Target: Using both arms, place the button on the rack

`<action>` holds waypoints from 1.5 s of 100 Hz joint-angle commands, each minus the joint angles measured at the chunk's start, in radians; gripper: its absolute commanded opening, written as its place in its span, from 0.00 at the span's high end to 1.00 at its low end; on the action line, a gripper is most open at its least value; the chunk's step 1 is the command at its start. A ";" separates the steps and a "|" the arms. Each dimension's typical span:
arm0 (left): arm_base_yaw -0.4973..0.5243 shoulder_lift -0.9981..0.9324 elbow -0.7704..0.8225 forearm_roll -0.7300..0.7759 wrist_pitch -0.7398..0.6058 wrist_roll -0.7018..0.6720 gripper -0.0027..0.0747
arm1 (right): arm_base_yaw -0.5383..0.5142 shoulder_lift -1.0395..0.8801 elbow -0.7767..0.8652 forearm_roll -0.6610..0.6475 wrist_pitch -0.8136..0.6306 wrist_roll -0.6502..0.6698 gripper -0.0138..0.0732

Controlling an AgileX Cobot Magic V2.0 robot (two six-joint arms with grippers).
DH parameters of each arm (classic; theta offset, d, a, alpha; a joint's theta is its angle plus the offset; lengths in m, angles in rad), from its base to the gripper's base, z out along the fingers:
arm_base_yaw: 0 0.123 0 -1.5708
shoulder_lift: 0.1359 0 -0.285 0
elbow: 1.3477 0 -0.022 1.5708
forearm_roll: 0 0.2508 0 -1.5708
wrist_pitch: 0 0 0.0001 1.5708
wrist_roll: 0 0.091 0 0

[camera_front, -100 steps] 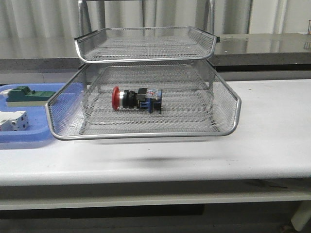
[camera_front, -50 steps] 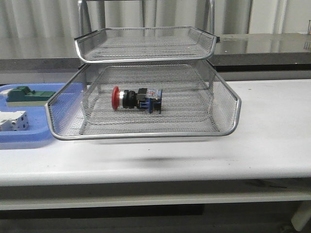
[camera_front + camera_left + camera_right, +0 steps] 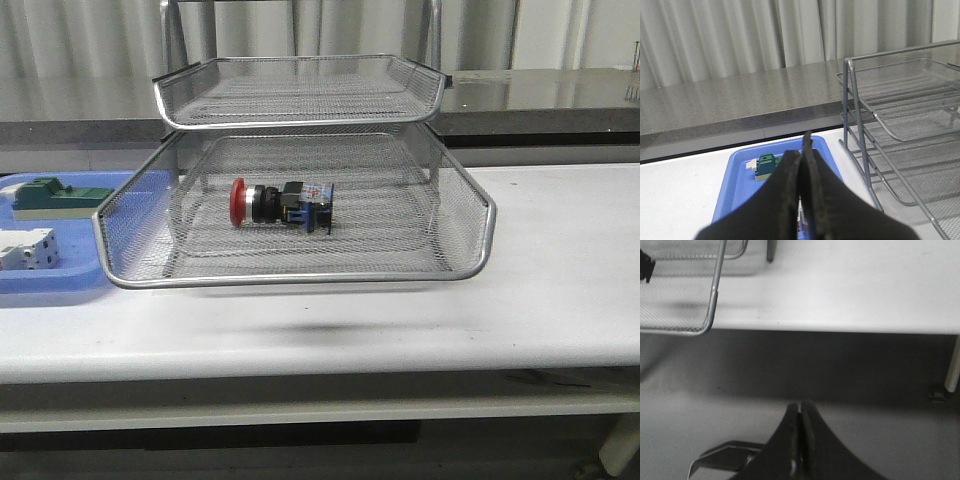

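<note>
The button, with a red head and black-and-blue body, lies on its side in the lower tier of the silver wire-mesh rack. The rack also shows in the left wrist view and its corner in the right wrist view. Neither arm shows in the front view. My left gripper is shut and empty above the blue tray. My right gripper is shut and empty, high in front of the table's front edge, away from the rack.
A shallow blue tray at the table's left holds a green block and a white block; the tray and green block show in the left wrist view. A table leg stands at the right.
</note>
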 commanded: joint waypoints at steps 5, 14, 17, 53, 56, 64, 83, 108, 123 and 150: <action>0.002 0.006 -0.026 -0.013 -0.082 -0.010 0.99 | -0.002 0.111 -0.033 0.084 -0.069 -0.111 0.92; 0.002 0.006 -0.026 -0.013 -0.082 -0.010 0.99 | -0.001 0.194 -0.033 0.127 -0.090 -0.162 0.92; 0.002 0.006 -0.026 -0.013 -0.082 -0.010 0.99 | 0.000 0.216 -0.033 0.142 -0.099 -0.172 0.92; 0.002 0.006 -0.026 -0.013 -0.082 -0.010 0.99 | 0.247 0.459 -0.033 0.154 -0.276 -0.182 0.92; 0.002 0.006 -0.026 -0.013 -0.082 -0.010 0.99 | 0.269 0.478 -0.033 0.156 -0.289 -0.182 0.92; 0.002 0.006 -0.026 -0.013 -0.082 -0.010 0.99 | 0.330 0.529 -0.033 0.162 -0.334 -0.182 0.92; 0.002 0.006 -0.026 -0.013 -0.082 -0.010 0.99 | 0.444 0.643 -0.047 0.163 -0.420 -0.182 0.92; 0.002 0.006 -0.026 -0.013 -0.082 -0.010 0.99 | 0.535 0.753 -0.147 0.155 -0.445 -0.200 0.92; 0.002 0.006 -0.026 -0.013 -0.082 -0.010 0.99 | 0.543 0.815 -0.208 0.129 -0.449 -0.204 0.92; 0.002 0.006 -0.026 -0.013 -0.082 -0.010 0.99 | 0.543 0.886 -0.277 -0.015 -0.454 -0.204 0.92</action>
